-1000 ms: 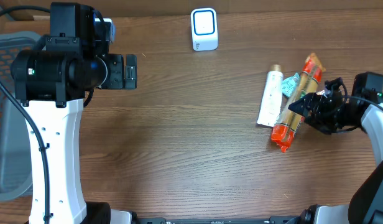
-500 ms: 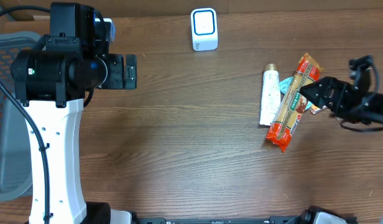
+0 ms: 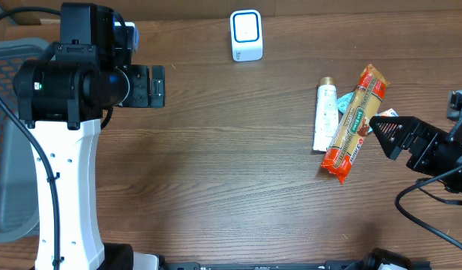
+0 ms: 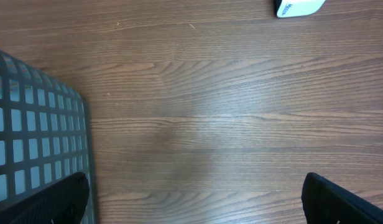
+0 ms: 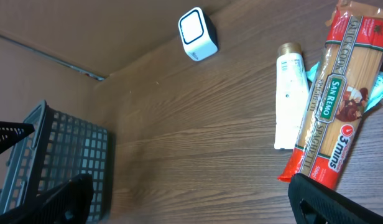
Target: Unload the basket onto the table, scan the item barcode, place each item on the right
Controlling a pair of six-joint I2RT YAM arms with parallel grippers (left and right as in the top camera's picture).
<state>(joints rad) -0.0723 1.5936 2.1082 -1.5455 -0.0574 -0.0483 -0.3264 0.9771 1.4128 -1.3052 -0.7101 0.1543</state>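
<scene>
A red and orange spaghetti packet (image 3: 355, 124) lies slanted on the table at the right, partly over a teal packet (image 3: 345, 105). A white tube (image 3: 325, 116) lies just left of it. The white scanner (image 3: 247, 35) stands at the table's far edge. My right gripper (image 3: 392, 136) is open just right of the spaghetti packet and holds nothing. In the right wrist view the spaghetti packet (image 5: 341, 124) is at the upper right, and the right gripper (image 5: 191, 202) has only bare wood between its fingers. My left gripper (image 3: 156, 86) hangs open and empty at the far left.
A grey mesh basket (image 3: 10, 135) sits at the table's left edge, with its rim (image 4: 30, 124) below my left gripper (image 4: 194, 205). The right wrist view also takes in the basket (image 5: 55, 162), the tube (image 5: 288, 93) and the scanner (image 5: 196, 34). A cable trails by the right arm.
My right gripper has opened and let go of the spaghetti packet, then drawn back to the right and up. The packet shifted slightly. The left arm has not moved.
</scene>
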